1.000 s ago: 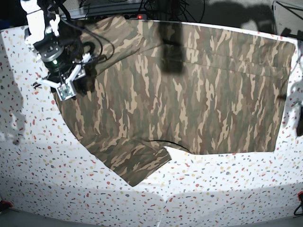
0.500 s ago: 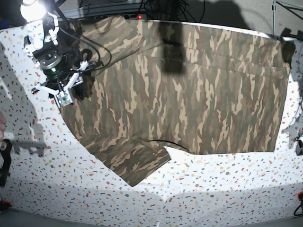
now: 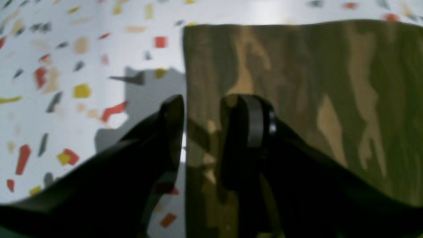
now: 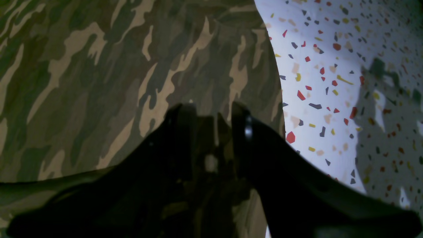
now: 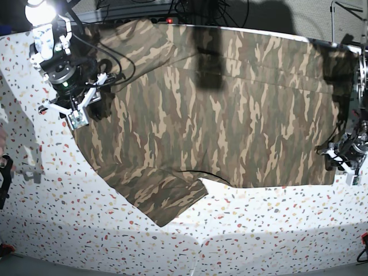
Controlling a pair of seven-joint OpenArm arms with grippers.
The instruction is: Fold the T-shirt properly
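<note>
The camouflage T-shirt (image 5: 230, 115) lies spread flat on the speckled white table (image 5: 259, 230), with one sleeve (image 5: 167, 201) pointing toward the front. My right gripper (image 5: 77, 118) hovers over the shirt's left edge. In the right wrist view its jaws stand a little apart over the cloth (image 4: 99, 82), right gripper (image 4: 211, 129) open. My left gripper (image 5: 339, 158) is at the shirt's right edge. In the left wrist view it straddles that edge (image 3: 330, 82), one finger (image 3: 172, 132) over the table and the other (image 3: 246, 138) over the cloth, left gripper (image 3: 201, 132) open.
Cables and dark gear (image 5: 144, 8) run along the table's back edge. A blurred dark bar (image 5: 208, 57) hangs in front of the camera over the shirt. A black object (image 5: 4, 178) juts in at the left edge.
My left arm has come into view at the right and dropped to the shirt's right edge. The right arm shifted slightly left and has since held still. The shirt has not moved.
</note>
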